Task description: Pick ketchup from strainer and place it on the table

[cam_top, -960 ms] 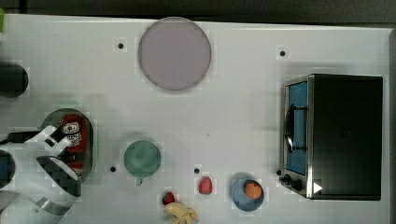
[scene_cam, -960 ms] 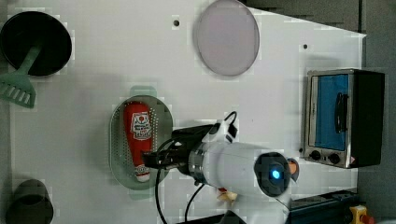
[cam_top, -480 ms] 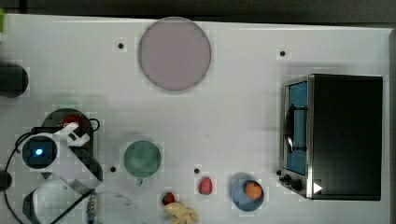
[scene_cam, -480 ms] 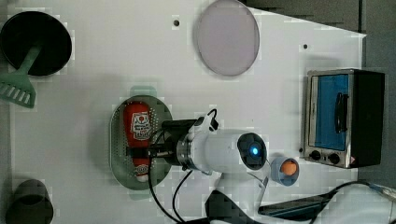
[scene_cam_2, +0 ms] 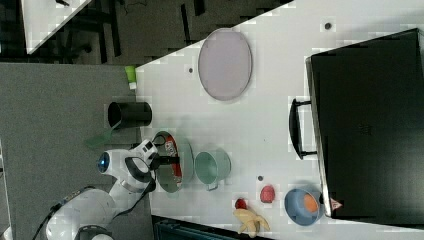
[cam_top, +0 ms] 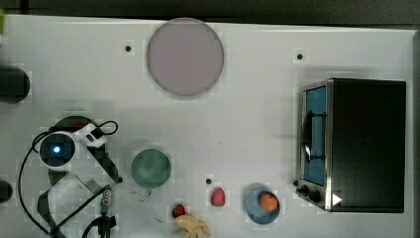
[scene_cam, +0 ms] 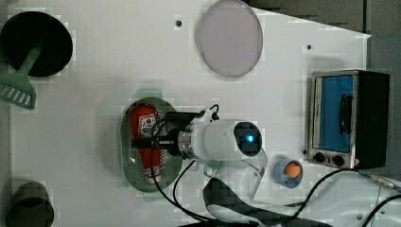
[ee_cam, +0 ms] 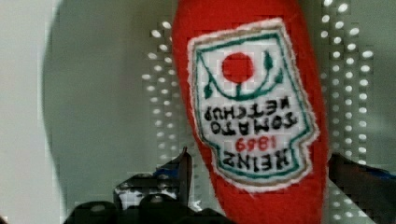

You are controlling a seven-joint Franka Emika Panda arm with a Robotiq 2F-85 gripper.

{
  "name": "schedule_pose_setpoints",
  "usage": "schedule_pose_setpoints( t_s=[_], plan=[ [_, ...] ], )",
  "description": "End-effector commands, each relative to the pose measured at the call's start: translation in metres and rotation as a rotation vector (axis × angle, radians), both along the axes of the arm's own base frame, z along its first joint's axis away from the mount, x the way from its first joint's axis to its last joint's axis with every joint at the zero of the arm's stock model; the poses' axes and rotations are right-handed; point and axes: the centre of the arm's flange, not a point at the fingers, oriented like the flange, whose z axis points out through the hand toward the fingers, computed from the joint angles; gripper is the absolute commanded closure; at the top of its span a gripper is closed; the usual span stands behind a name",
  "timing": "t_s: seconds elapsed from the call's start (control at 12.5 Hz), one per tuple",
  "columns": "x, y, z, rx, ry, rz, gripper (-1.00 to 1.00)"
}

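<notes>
The red ketchup bottle lies flat in the pale green strainer on the white table. My gripper hangs right over the bottle, open. In the wrist view the ketchup shows its white label close up, with one dark fingertip on either side of it, apart from the bottle, above the perforated strainer bottom. In the right view the gripper reaches into the strainer over the ketchup. In the top view the wrist covers most of the strainer.
A round green cup stands just to the top view's right of the strainer. A lilac plate, a toaster oven, a blue bowl, a strawberry and a banana are further off. A black pan holds a green spatula.
The arm has come down on the ketchup, now hiding it in the top view. The fingers stayed open.
</notes>
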Motion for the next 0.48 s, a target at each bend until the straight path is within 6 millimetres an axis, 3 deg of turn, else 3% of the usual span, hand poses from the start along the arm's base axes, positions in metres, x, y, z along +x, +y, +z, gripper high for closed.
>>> schedule_pose_setpoints(
  t_s=[0.08,0.24,0.48],
  plan=[
    [-0.006,0.021,0.003,-0.007,-0.017,-0.011,-0.68],
    [-0.003,0.025,0.011,0.009,-0.035,-0.011,-0.2],
    [0.006,0.03,0.047,0.014,-0.086,-0.013,-0.12]
  ],
)
